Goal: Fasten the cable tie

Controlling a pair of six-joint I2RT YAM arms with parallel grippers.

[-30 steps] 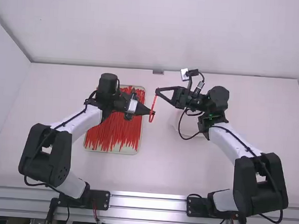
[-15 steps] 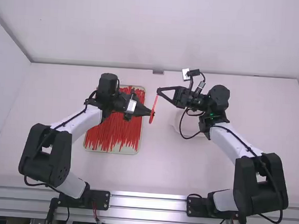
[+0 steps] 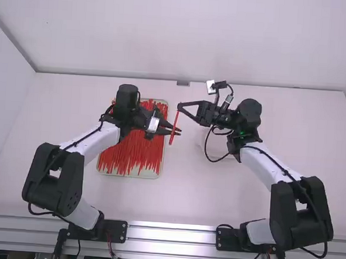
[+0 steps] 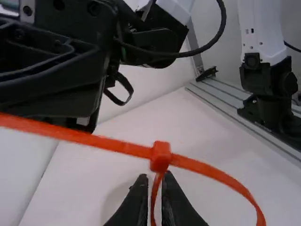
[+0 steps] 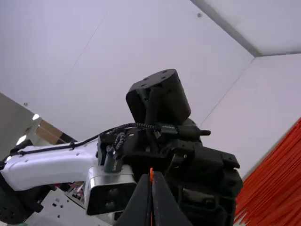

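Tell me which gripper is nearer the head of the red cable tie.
Left. The left gripper has its fingers parted around the cable tie right below its head; the right gripper holds the tie's tail farther along, apart from the head.

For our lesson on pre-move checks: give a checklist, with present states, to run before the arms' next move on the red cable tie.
1. Left gripper shut on the cable tie just below its head: not ok, it is opening.
2. Right gripper shut on the tail: ok.
3. Tail threaded through the head: ok.
4. Loop pulled tight: not ok, it is wide open.
5. Ratchet catching inside the head: cannot tell.
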